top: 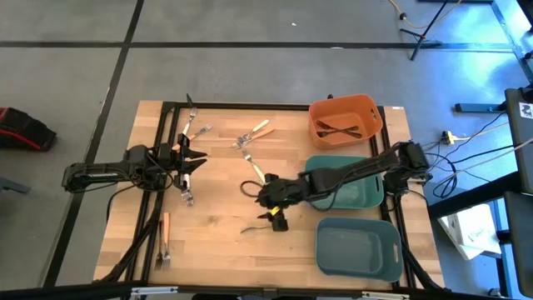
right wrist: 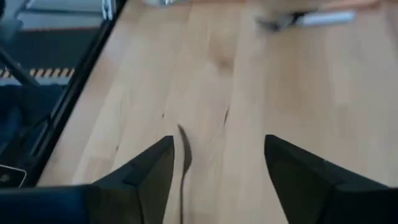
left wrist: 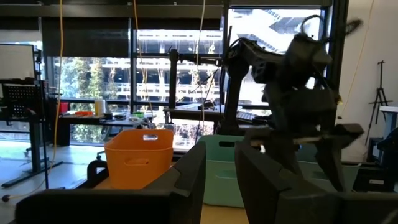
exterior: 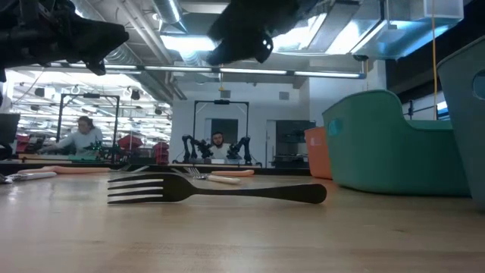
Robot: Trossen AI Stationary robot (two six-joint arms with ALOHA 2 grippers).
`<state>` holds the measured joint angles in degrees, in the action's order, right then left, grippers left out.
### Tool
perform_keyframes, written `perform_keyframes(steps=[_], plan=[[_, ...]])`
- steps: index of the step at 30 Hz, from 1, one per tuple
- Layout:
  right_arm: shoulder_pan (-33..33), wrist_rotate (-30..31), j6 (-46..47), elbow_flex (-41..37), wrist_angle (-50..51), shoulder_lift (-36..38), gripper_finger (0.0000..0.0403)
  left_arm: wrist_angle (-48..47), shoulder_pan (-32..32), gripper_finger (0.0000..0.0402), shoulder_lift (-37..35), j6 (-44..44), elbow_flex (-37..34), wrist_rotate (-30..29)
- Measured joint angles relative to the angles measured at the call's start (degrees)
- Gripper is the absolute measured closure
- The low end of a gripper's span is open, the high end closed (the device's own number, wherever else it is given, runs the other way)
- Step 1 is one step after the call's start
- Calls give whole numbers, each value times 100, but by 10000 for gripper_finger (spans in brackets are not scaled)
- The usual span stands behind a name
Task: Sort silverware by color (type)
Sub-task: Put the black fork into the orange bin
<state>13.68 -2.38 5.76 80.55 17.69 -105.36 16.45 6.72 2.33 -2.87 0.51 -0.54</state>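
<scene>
A dark fork lies flat on the wooden table, near its front middle. My right gripper hovers above it, open. In the right wrist view its fingers stand on either side of the fork's thin dark end without touching it. The low view shows this gripper well above the fork. My left gripper is open and level over the table's left part, holding nothing. Other forks lie scattered: orange-handled ones and cream-handled ones.
An orange bin at the far right holds dark forks. Two teal bins stand along the right side. More forks lie near the far left and in the middle. A black frame edges the table.
</scene>
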Motion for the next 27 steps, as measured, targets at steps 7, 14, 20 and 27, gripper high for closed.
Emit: perform_keyframes(steps=[7,14,20,27], plan=[[234,-20,22,424,334,-736,170,-20,0,321,-2,0,0,-5],[407,30,21,420,327,-1175,198,-38,1,321,-2,0,0,-7],[439,35,2,420,296,-1503,230,-49,1,321,-2,-7,0,-4],[434,33,2,420,244,-1580,272,-55,0,321,-2,-4,0,-2]])
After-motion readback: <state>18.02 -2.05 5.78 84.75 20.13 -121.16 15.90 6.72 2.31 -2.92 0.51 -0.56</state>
